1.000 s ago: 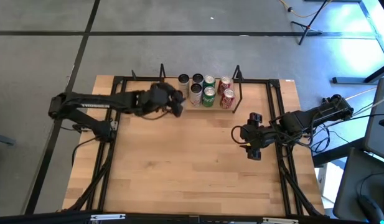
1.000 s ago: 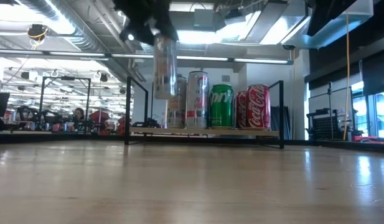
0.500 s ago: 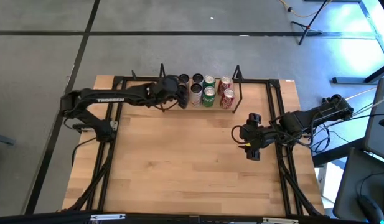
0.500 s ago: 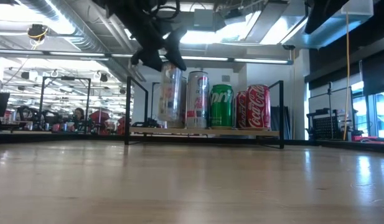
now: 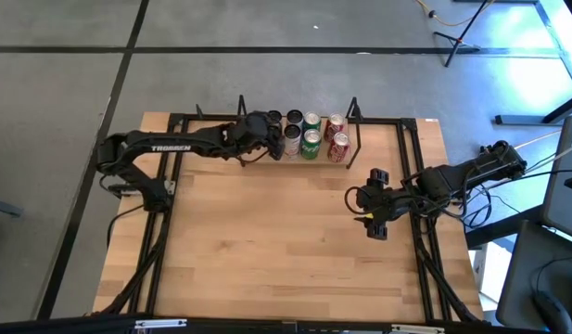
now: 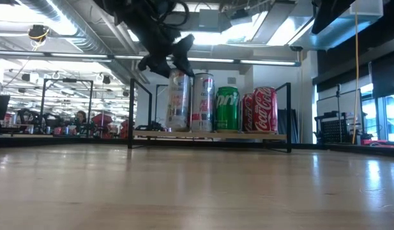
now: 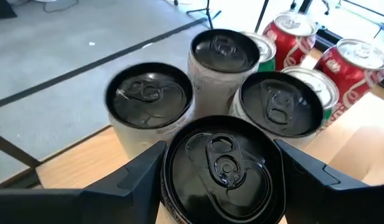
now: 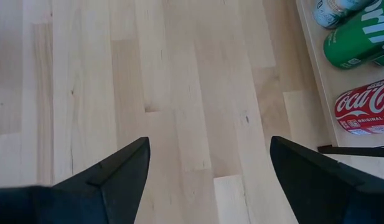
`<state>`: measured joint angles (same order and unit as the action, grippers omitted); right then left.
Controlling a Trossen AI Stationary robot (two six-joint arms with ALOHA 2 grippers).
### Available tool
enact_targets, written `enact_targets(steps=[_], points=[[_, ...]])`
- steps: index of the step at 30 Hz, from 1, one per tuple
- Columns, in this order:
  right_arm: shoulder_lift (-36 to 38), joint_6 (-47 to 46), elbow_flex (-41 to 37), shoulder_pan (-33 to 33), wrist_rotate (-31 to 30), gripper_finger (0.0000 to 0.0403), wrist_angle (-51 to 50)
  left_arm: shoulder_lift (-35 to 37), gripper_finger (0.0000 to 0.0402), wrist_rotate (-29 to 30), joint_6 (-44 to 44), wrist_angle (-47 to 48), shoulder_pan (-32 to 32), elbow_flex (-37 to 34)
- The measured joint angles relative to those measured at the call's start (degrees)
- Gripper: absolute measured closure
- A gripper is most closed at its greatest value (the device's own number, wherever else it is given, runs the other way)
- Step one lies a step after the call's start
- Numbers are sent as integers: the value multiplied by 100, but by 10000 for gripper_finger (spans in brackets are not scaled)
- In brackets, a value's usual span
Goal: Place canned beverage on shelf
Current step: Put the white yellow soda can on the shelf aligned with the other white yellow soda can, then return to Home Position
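Observation:
My left gripper (image 5: 267,137) is at the shelf (image 6: 273,135) at the table's far edge, shut on a tall white can with a black lid (image 7: 223,158). In the low view this can (image 6: 179,102) stands upright at the left end of the can row. Its base is level with the other cans' bases on the board. Three more tall white cans (image 7: 151,102) (image 7: 223,59), green cans (image 6: 227,108) and red cola cans (image 6: 264,108) stand on the shelf. My right gripper (image 5: 374,211) is open and empty over the table's right side. My left gripper pinches the tall can's upper wall just under the lid's rim (image 7: 165,163), one finger (image 7: 139,177) on each side. The fingers come from above, slanting in from the table's left. The can is upright, and its base looks set on the shelf board.
The shelf's thin black upright frames (image 6: 131,112) (image 6: 289,115) stand at both ends of the board. The other cans crowd close to the right of and behind the held can. Bare wooden tabletop (image 5: 267,241) lies in front of the shelf.
My left gripper has carried the tall can toward the table's far edge and a little to the right, then down. The can has come from hanging high above the shelf to standing beside the other white cans, still upright.

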<state>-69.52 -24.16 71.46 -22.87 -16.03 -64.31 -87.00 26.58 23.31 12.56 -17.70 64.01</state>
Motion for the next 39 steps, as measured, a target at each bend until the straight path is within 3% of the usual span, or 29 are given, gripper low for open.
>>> enact_targets(steps=[17,27,39], points=[[0,0,0,1,-1,86,2,-284,169,-89,11,-88,10,7],[0,2,0,0,-1,86,33,-306,101,-218,-161,25,13,-11],[-2,8,2,0,169,86,100,759,83,-755,-736,82,154,-11]])
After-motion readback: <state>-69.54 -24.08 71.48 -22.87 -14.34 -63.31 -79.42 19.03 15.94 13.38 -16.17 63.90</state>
